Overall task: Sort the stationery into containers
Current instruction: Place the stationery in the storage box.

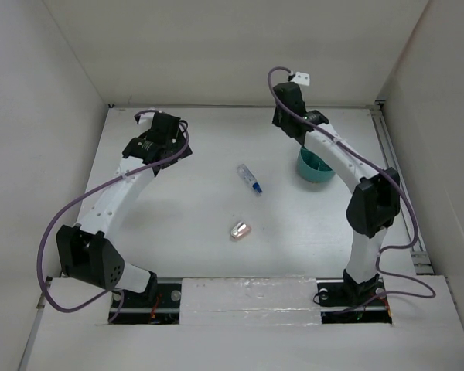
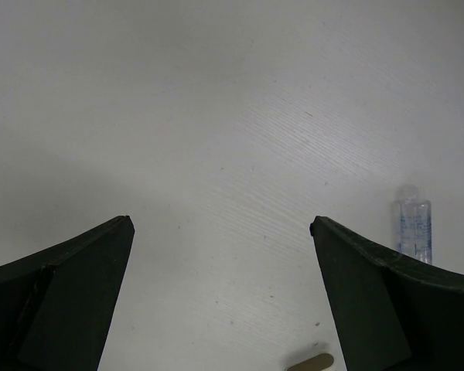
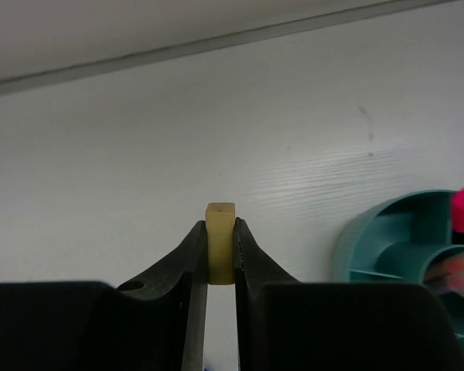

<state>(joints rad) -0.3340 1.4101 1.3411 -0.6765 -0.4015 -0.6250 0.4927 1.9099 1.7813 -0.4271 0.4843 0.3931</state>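
Tan block (image 3: 220,218) in right claw (image 3: 220,229) near table (image 3: 332,154) back edge.

The matt white table (image 2: 216,116) shows faint wood grain; the teal bowl (image 3: 356,255) is smooth plastic; the tan block (image 3: 220,251) looks matt.

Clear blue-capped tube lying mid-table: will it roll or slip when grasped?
Likely to roll: the clear tube looks round and lies on its side on the smooth table. Its glossy see-through wall may slip in a grip. It looks small, probably light, so a nudge could shift it.
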